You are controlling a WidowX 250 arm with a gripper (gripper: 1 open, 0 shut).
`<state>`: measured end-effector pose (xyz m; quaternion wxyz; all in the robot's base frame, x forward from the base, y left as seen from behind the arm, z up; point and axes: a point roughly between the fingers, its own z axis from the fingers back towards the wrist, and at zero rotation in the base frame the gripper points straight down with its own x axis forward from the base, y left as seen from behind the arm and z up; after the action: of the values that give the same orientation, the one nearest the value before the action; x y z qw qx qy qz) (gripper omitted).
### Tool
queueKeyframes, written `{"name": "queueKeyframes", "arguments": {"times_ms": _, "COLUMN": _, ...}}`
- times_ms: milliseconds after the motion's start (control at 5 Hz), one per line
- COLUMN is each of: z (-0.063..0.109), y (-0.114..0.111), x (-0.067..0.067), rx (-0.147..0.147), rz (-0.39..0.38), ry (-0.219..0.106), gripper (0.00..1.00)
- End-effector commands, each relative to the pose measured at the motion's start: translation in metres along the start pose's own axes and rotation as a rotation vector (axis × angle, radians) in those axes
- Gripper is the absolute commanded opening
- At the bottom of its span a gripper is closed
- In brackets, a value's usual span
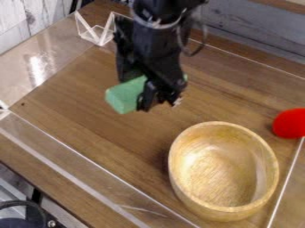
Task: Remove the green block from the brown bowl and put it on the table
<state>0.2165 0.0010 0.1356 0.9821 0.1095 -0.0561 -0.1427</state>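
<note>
Pincer (145,94): gripping green block (124,94) (tilted, slightly blurred)
Block: above counter (89,107), outside brown bowl (224,171)
Bowl: near red object (290,124)

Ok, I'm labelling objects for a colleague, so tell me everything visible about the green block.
The plain mint-green rectangular block looks smooth and matte, its faces flat. It is tilted, held at the black gripper's jaws, which partly hide its upper right side. It is outside the round light-brown wooden bowl, seen up and left of it against the brown wood-grain table.
</note>
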Motion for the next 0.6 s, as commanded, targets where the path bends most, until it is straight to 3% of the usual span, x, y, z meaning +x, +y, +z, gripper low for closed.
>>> {"name": "queueKeyframes", "arguments": {"times_ms": 0, "z": 0.0042, "y": 0.0044, "x": 0.0075, "rx": 0.006, "rz": 0.031, "ry": -0.040, "gripper": 0.00}}
{"name": "queueKeyframes", "arguments": {"times_ms": 400, "z": 0.0007, "y": 0.0068, "x": 0.0106, "rx": 0.016, "rz": 0.107, "ry": -0.029, "gripper": 0.00}}
